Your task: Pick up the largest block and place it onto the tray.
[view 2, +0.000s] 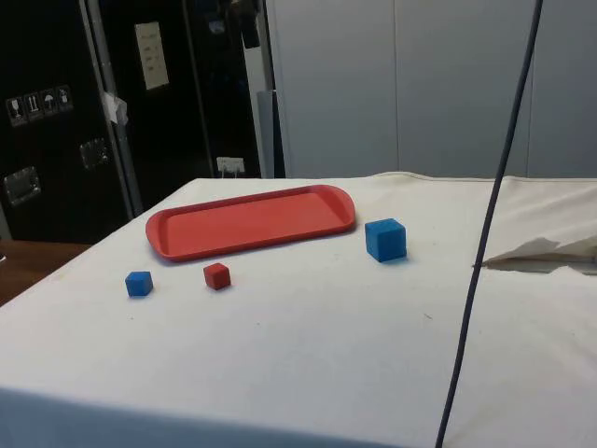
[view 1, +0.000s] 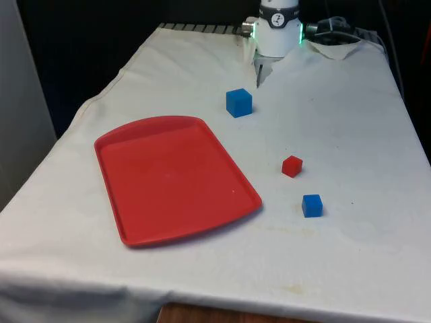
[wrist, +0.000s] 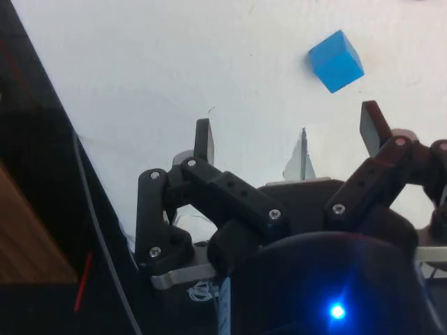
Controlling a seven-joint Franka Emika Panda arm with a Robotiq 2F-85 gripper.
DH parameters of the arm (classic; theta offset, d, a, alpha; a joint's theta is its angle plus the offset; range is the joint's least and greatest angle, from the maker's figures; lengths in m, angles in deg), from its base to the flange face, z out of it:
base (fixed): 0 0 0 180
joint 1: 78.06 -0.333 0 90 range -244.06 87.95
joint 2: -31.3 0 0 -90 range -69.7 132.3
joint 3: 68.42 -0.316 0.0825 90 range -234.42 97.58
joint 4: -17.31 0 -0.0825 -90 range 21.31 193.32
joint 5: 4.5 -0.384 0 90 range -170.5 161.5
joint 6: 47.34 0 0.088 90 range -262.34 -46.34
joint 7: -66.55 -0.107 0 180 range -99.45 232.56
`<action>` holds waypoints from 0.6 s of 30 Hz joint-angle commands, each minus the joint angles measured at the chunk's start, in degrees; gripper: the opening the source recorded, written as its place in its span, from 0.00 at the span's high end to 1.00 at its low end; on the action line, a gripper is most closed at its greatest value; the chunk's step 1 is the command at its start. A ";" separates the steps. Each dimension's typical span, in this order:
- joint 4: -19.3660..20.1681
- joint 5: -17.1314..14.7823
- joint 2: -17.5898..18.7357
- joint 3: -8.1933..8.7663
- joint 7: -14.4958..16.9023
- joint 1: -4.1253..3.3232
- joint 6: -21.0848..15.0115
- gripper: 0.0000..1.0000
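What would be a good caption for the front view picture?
A red tray lies on the white cloth, with a big blue block, a small red block and a small blue block beside it.

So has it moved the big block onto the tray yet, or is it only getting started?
Only getting started. Nothing looks done: the red tray holds no block, and the largest blue block sits on the white cloth beside it. The gripper is open above the cloth, short of that block, gripping nothing. Left to do: reach it, grasp, lift, and set it on the tray.
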State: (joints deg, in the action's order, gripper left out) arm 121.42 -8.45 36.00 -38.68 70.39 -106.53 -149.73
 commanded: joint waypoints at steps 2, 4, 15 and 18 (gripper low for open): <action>0.57 0.80 -0.46 -0.06 -0.52 -0.17 -0.11 0.00; 0.86 1.26 -0.63 -0.06 -0.69 -0.23 -0.06 0.00; 3.32 3.61 -1.43 -0.52 -1.26 -0.17 0.17 0.00; 4.47 4.53 -1.60 -0.69 -1.26 -0.17 0.17 0.00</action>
State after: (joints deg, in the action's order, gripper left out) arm 125.20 -4.67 34.97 -39.31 69.70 -106.53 -149.04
